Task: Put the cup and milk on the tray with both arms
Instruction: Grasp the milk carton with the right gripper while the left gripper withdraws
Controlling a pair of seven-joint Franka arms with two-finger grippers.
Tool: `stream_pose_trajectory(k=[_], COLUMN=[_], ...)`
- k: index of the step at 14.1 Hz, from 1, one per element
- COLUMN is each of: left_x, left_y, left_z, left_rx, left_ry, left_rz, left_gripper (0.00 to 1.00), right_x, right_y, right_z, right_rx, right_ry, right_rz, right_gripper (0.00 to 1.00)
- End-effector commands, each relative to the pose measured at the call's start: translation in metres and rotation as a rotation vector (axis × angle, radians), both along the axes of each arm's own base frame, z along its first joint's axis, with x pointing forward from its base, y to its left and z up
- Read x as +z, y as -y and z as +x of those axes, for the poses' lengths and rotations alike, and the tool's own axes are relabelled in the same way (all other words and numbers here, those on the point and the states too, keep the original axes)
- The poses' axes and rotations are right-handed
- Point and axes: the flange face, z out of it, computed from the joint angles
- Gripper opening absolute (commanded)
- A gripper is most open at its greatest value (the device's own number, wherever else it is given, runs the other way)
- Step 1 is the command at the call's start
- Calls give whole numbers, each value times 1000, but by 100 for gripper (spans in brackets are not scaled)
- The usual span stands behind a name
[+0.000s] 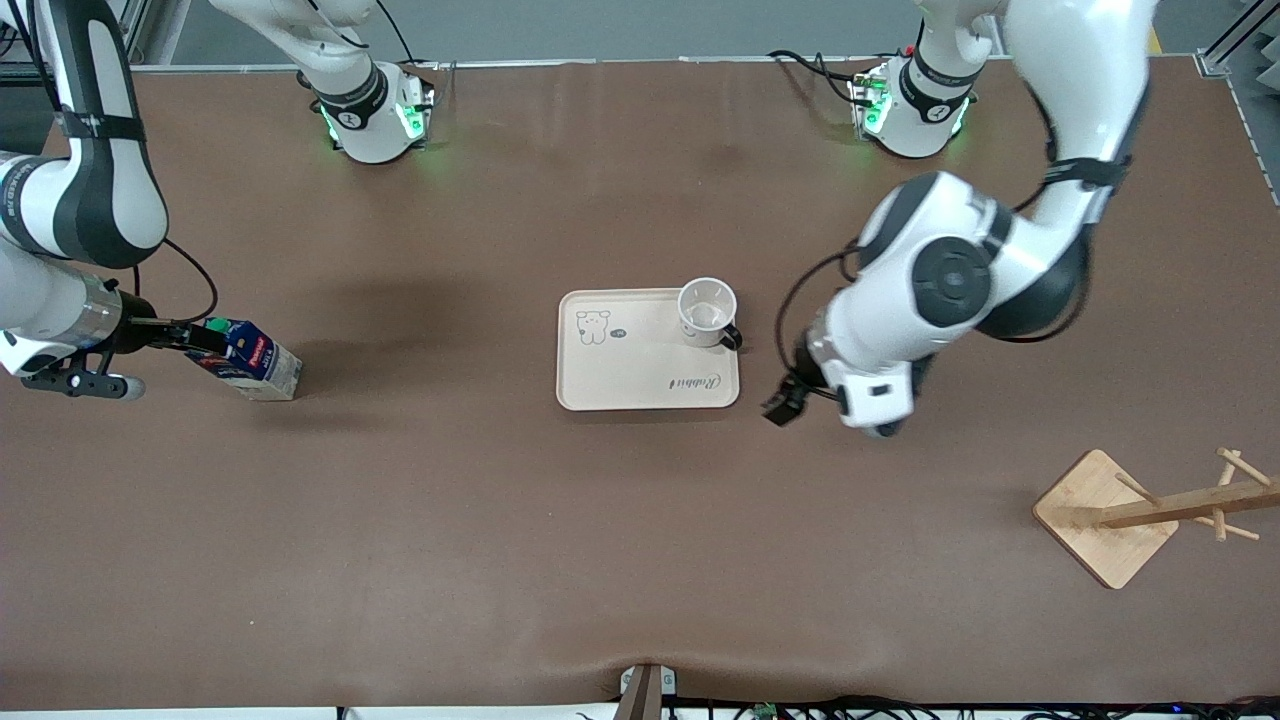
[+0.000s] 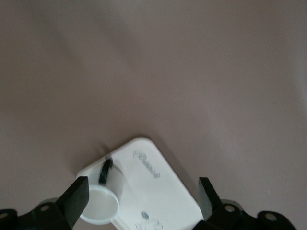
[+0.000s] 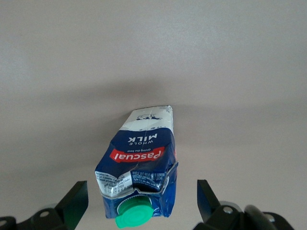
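Two arms, one item each: the cup (image 1: 707, 312) already stands on the tray (image 1: 620, 380) mid-desk.
Left gripper (image 1: 790, 400) hangs open and empty beside the tray; right gripper (image 3: 139, 201), open, straddles the milk (image 1: 250, 358) near its desk edge, ready to grasp.

Even overhead light, soft shadows; left wrist view blurred.

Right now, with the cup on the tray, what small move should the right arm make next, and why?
Probably ease the right end effector forward and close it on the milk. Its fingers are open on either side of the carton's capped top, not gripping yet. The cup already sits on the tray, and the left end effector is open beside it.
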Motion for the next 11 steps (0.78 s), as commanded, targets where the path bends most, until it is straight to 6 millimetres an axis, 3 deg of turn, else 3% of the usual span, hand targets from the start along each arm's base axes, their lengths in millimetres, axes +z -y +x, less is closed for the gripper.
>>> stream_pose_trajectory(k=[1, 6, 8, 9, 11], left_x=[23, 67, 81, 89, 102], left_y=[-42, -140, -171, -185, -218], left_z=[13, 27, 25, 23, 19], left_rx=[-59, -235, -333, -370, -423], left_ry=[47, 121, 127, 131, 132], left_rz=[33, 54, 71, 78, 88], left_gripper=[100, 100, 100, 100, 100], right_x=[-3, -33, -36, -36, -15], right_y=[-3, -8, -7, -11, -9], right_z=[-14, -40, -47, -50, -40], right_rx=[-3, -5, -9, -9, -19], right_ry=[-4, 86, 51, -2, -17], right_rz=[-18, -15, -9, 0, 5], right_gripper=[100, 100, 29, 0, 0])
